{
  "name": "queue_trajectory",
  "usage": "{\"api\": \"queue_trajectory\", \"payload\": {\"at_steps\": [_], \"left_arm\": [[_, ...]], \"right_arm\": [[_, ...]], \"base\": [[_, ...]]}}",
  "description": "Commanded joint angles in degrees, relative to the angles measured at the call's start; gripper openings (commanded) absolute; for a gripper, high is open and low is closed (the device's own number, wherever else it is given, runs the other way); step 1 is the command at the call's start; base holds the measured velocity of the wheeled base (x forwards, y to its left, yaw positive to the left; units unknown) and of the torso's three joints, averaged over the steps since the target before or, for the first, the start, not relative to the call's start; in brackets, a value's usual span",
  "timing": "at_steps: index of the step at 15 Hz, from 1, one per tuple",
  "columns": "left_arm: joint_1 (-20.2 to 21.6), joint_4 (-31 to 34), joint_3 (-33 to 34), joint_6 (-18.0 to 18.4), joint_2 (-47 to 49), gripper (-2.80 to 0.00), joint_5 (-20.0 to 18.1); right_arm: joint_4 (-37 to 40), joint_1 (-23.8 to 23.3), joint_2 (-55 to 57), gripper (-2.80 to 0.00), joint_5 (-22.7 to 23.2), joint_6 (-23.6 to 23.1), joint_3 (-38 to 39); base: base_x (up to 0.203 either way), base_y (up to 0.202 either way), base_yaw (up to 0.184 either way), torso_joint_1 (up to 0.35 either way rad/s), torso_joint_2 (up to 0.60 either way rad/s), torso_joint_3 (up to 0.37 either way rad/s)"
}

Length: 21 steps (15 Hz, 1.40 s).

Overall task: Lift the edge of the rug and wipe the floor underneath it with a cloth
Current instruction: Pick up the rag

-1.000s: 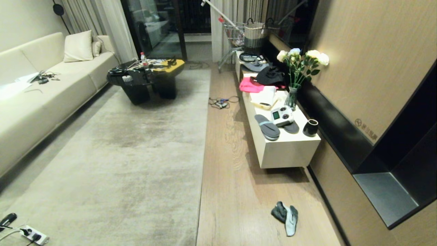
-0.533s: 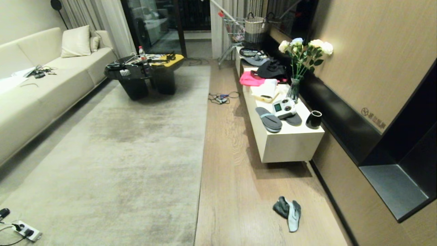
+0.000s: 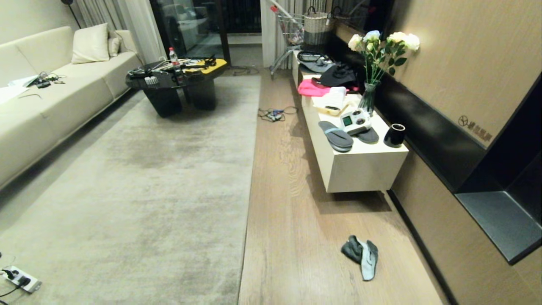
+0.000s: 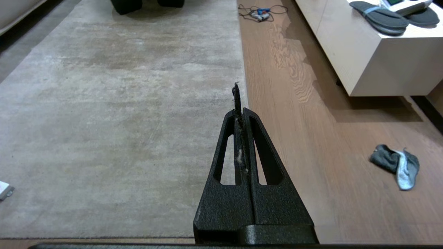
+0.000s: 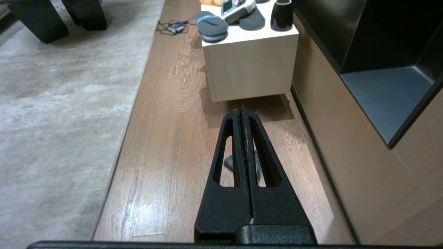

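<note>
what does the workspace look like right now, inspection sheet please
surface: floor bare wood beside the rug
job's things: rug lying flat; cloth on the floor, untouched
clutter: slippers and vase of flowers on the white cabinet
grippers: left gripper shut, empty; right gripper shut, empty, above the cloth
cables: tangle by the rug edge; power strip on the rug
surroundings: sofa, black coffee table

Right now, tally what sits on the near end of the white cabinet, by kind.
Grey slippers: 2
White device with a green screen: 1
Black cup: 1
Glass vase of flowers: 1
Total: 5
</note>
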Motion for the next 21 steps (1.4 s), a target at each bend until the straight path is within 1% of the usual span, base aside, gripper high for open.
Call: {"api": "queue_trajectory", "payload": {"at_steps": [1,6,7,21], "left_arm": [[0.0,-0.1,0.0,-0.1,0.1,-2.8,0.0],[0.0,-0.1,0.0,-0.1,0.1,-2.8,0.0],[0.0,-0.1,0.0,-0.1,0.1,-2.8,0.0],[0.0,-0.1,0.0,-0.1,0.1,-2.8,0.0]], "right_arm": [[0.0,0.0,0.1,-2.8,0.0,0.0,0.0],[0.0,0.0,0.1,-2.8,0.0,0.0,0.0],[0.0,0.0,0.1,-2.8,0.0,0.1,0.0],[0.0,0.0,0.1,-2.8,-0.5,0.6,0.0]], "base": [[0.0,0.0,0.0,-0.035,0.45,0.408],[0.0,0.0,0.0,-0.008,0.43,0.435],[0.0,0.0,0.0,0.005,0.13,0.166],[0.0,0.0,0.0,0.0,0.0,0.0]]}}
